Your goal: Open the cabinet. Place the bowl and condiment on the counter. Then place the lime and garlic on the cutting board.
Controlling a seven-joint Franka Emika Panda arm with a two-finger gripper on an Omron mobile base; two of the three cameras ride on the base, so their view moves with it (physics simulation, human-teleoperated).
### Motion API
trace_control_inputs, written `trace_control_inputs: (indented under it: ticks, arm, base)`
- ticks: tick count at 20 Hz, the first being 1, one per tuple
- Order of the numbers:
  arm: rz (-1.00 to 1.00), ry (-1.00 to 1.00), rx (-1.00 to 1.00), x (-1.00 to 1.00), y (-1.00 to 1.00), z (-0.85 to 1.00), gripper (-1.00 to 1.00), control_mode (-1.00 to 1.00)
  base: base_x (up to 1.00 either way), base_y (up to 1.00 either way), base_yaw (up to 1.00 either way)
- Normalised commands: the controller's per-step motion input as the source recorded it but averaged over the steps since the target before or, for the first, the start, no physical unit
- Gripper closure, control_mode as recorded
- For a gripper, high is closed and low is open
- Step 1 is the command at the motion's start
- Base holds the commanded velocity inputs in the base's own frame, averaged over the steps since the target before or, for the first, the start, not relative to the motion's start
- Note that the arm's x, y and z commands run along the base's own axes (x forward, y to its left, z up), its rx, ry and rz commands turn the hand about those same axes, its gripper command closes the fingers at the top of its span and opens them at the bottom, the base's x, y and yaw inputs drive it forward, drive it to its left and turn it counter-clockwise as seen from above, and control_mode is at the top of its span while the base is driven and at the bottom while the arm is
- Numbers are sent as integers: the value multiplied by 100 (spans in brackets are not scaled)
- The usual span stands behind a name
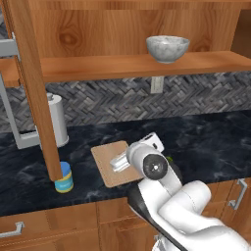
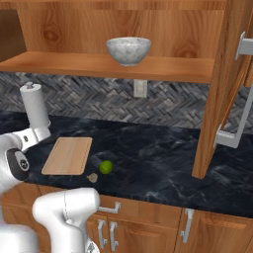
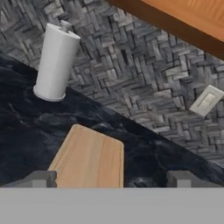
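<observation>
1. Cabinet (image 2: 123, 29): doors swung open. One door edge (image 1: 34, 88) stands at the left of the left base view, the other door (image 2: 217, 89) at the right of the right base view, grey bar handle (image 2: 237, 118) showing on it.
2. Counter (image 2: 158, 158): dark marbled top running under the cabinet, herringbone backsplash (image 2: 99, 99) behind it with a wall outlet (image 2: 141, 89) below the shelf.
3. Arm (image 1: 166, 191): rises at the counter's front edge, hand held low over the near end of the cutting board.
4. Paper-towel roll (image 2: 34, 111): upright at the back of the counter, beyond the board.
5. Cutting board (image 2: 68, 155): flat on the counter, nothing lying on it.
6. Bowl (image 2: 128, 50): upright on the cabinet shelf, above the outlet, not yet on the counter.
7. Gripper (image 3: 113, 178): fingers spread wide, nothing between them; hand view looks across the board toward the roll.
8. Condiment (image 1: 63, 177): jar standing on the counter near the front edge, just beside the foot of the open door edge, left of the board and apart from it.
9. Lime (image 2: 105, 167): on the counter just right of the board, off it.
10. Garlic (image 2: 92, 177): on the counter just beside the lime, nearer the front edge, also off the board.
</observation>
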Motion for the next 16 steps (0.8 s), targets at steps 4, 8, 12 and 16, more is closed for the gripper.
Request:
trace_control_inputs:
  ticks: [4, 8, 12, 16]
  arm:
    - [-9, -9, 9, -53, -53, 3, -100, -100]
    - [-2, -18, 10, -56, -51, 4, -100, -100]
    - [0, -8, 13, -45, -69, 16, -100, -100]
    - [0, -11, 18, -20, -84, 24, -100, -100]
  base:
    - [0, 0, 0]
    - [0, 0, 0]
    - [0, 0, 0]
    - [0, 0, 0]
